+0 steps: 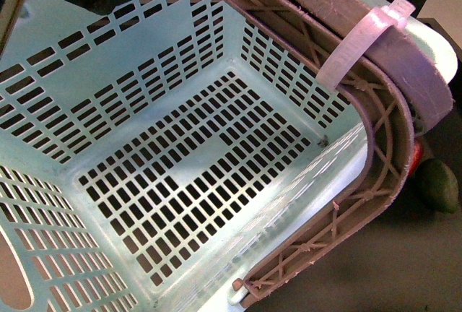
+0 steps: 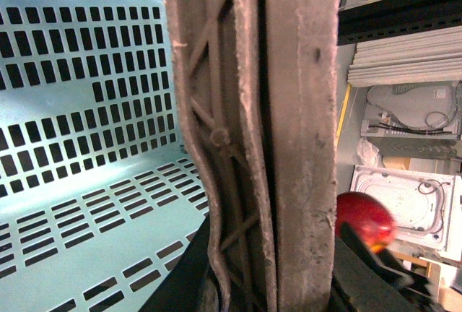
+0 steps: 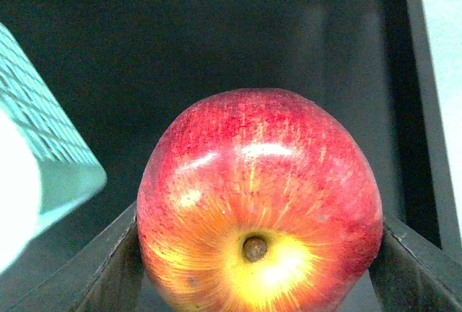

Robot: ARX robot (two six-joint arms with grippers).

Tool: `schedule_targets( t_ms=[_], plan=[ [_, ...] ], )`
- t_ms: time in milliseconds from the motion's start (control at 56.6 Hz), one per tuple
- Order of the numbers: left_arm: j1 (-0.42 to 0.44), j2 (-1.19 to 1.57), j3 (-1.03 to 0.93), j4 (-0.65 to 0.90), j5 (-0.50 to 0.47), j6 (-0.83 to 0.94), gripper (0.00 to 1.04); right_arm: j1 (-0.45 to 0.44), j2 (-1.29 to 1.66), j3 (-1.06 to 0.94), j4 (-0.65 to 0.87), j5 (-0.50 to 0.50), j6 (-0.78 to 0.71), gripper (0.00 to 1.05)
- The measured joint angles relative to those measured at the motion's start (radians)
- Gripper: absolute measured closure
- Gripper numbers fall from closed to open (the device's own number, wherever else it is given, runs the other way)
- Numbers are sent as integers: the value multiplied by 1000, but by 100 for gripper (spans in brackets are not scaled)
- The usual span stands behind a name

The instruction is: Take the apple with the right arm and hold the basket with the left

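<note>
While the basket (image 1: pixel 166 74) is clamped at its handle (image 2: pixel 296 110) by the left gripper (image 2: pixel 274 283), the apple (image 3: pixel 260 204) is gripped by the right gripper (image 3: pixel 260 283), right of the basket.

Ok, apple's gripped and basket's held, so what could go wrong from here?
The apple is round and pinched only at its sides by the right gripper, so it could slip. The left gripper holds only the handle, and the basket is tilted, so it may swing.

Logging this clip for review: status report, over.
Left end effector shut on basket handle. Right end effector shut on apple. Nothing in basket; dark green fruit beside it.
</note>
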Motion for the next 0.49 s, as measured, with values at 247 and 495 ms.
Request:
schedule_targets(
  t_ms=[247,495],
  plan=[
    [0,0,0,0,0,0,86,185,-138,81,-13,67,119,31],
    [0,0,0,0,0,0,86,391,-73,84,42,124,190,32]
  ],
)
